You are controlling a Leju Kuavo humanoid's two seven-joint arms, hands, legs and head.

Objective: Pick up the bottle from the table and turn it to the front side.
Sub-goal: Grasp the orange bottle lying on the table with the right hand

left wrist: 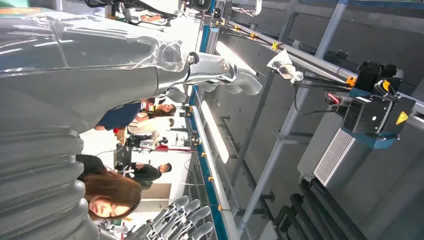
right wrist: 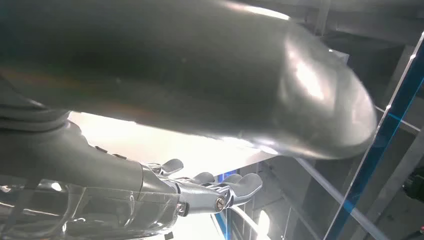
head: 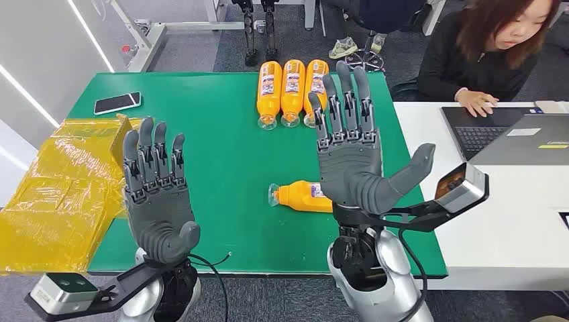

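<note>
Right robot hand (head: 352, 171) raised palm-up, fingers spread, grasping nothing; left robot hand (head: 156, 194) same, released. Bottle (head: 302, 196) lies on its side on green desk (head: 221, 168), partly hidden behind my right robot hand, cap toward left. I judge pickup not begun; grasp, lift, turn all remain. Three more orange bottles (head: 292, 90) lined up at far edge; phone (head: 117, 102) far left; yellow bags (head: 57, 194) beside.

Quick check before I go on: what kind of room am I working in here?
Most likely a robotics lab or test area inside an office. A person works at a laptop on a white desk beside the green table, and legs of another robot stand behind it.
</note>
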